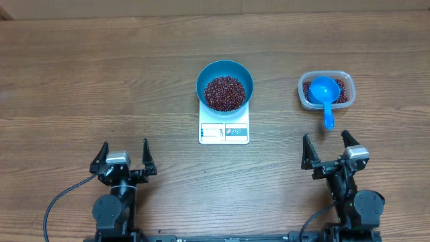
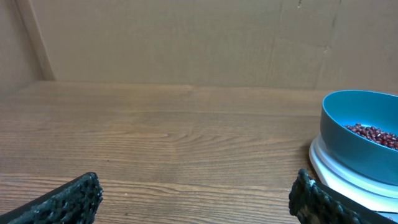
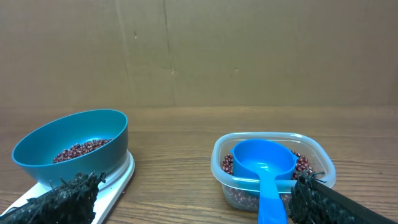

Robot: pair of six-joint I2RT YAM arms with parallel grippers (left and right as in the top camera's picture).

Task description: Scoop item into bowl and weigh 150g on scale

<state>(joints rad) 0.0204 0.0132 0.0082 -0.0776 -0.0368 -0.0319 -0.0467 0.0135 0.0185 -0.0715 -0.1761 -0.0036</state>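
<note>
While bowl [image 1: 225, 68] tops scale [image 1: 224, 132], its display end points nearward.

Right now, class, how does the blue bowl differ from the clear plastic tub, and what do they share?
The blue bowl is round and opaque; the clear tub is rounded-rectangular and see-through. The bowl sits on the white scale; the tub rests on the table. The tub holds a blue scoop; the bowl has none. Both contain red-brown beans.

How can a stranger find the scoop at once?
On the wooden table, look right of the white scale to the clear tub of beans. The scoop lies in it, handle over the near rim. Unlike the round blue bowl, it is small and handled.
</note>
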